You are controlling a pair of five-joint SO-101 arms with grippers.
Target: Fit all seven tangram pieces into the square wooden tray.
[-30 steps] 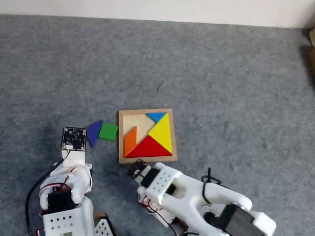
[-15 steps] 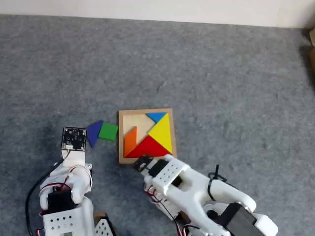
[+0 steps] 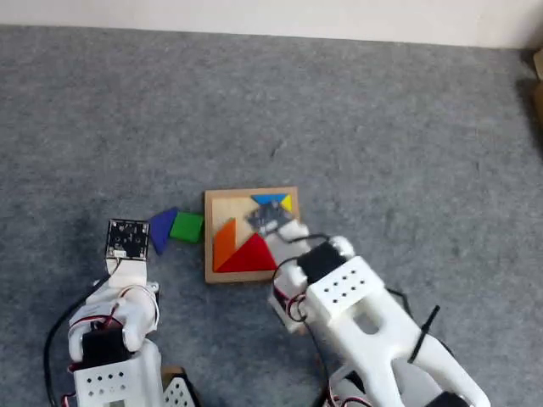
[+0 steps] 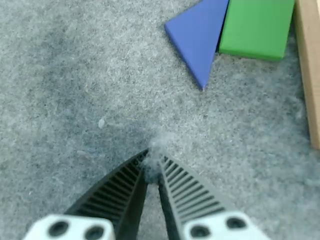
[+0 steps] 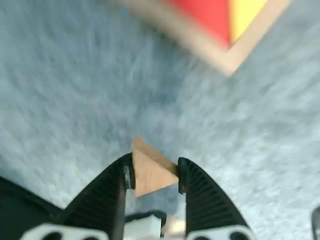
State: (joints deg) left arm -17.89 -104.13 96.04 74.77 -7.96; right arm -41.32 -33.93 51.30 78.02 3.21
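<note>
The square wooden tray (image 3: pixel 209 273) lies mid-table and holds an orange piece (image 3: pixel 223 242), a red triangle (image 3: pixel 252 254), a light blue triangle (image 3: pixel 269 200) and a yellow piece (image 3: pixel 288 203) half hidden by the right arm (image 3: pixel 339 288). A blue triangle (image 3: pixel 161 229) and a green square (image 3: pixel 187 226) lie on the carpet left of the tray. My right gripper (image 5: pixel 152 162) is shut on a small tan triangle (image 5: pixel 150 174), above the carpet near a tray corner (image 5: pixel 235 55). My left gripper (image 4: pixel 152 161) is shut and holds nothing, low over the carpet short of the blue triangle (image 4: pixel 200 35) and green square (image 4: pixel 257 25).
Grey carpet covers the whole table, with wide free room behind and to the right of the tray. The tray's upper left part shows bare wood (image 3: pixel 229 208). The tray's edge (image 4: pixel 307 75) runs beside the green square.
The right arm has swung forward and to the right, from the tray's front left corner to over its right side, now covering most of the yellow piece. The left arm has kept still.
</note>
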